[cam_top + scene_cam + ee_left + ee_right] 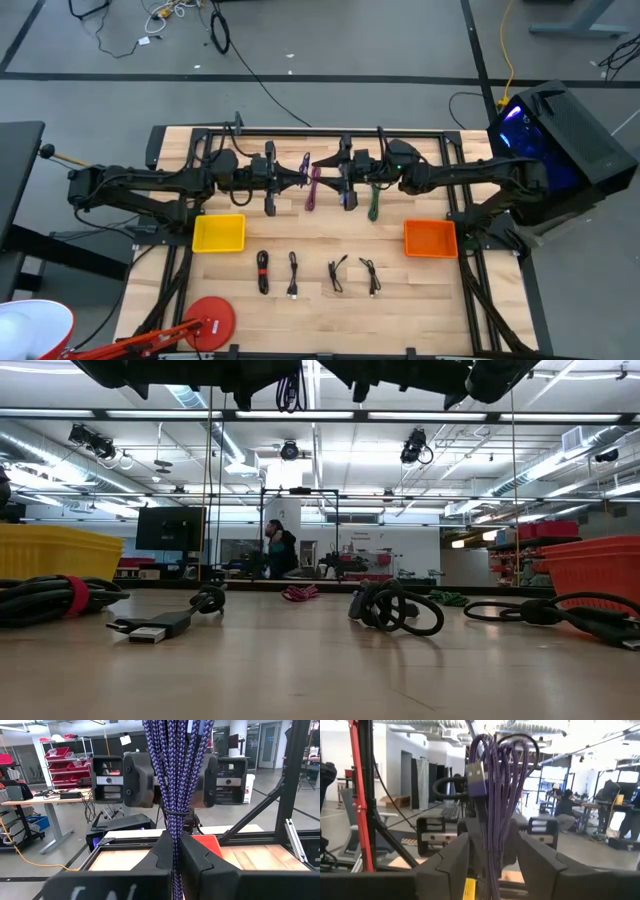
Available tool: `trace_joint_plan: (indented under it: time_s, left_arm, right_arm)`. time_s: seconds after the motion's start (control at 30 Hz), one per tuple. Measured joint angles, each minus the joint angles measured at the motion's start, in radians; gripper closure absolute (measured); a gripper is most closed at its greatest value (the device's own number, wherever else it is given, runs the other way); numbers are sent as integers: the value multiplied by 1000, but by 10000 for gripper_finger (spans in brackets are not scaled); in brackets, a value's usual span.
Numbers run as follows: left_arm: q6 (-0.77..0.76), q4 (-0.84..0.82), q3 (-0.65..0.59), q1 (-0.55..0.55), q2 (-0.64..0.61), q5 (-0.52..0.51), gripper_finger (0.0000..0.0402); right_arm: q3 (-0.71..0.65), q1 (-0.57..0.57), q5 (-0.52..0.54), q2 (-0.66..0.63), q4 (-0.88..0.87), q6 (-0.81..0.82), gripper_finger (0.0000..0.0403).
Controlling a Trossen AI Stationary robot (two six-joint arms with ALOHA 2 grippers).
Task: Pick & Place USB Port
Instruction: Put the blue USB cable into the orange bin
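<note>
A purple braided USB cable, coiled into a bundle [175,780], is in the air between both arms over the far middle of the table. Its silver plug [476,777] shows in the right wrist view. From the low view the bundle [290,390] hangs high above the table. My left gripper [175,862] [300,180] is shut on it from the left. My right gripper [492,857] [322,166] faces it from the right, with the bundle between its fingers. My left gripper pinches the bundle's strands [175,845] between its two fingers, coming level from the table's left, fingers across the strands. The bundle is lifted clear of the table. My right gripper has the looped bundle [492,835] between its fingers, coming level from the table's right. Loops and plug stand out past the fingers.
On the table lie a yellow bin [218,232] at left and an orange bin [430,238] at right. Several dark cables [293,273] sit in a row near the front. Magenta [313,192] and green [375,203] cables lie under the arms. A red lamp base [210,322] is at the near left.
</note>
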Motion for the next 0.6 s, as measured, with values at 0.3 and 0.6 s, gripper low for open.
trace_joint_plan:
  time_s: [0.3,0.6]
  left_arm:
    - [-1,1,0,0,0,0,389]
    - [-6,3,0,-4,0,0,389]
  right_arm:
    - [0,-1,2,0,29,0,236]
    - [0,4,0,4,56,16,236]
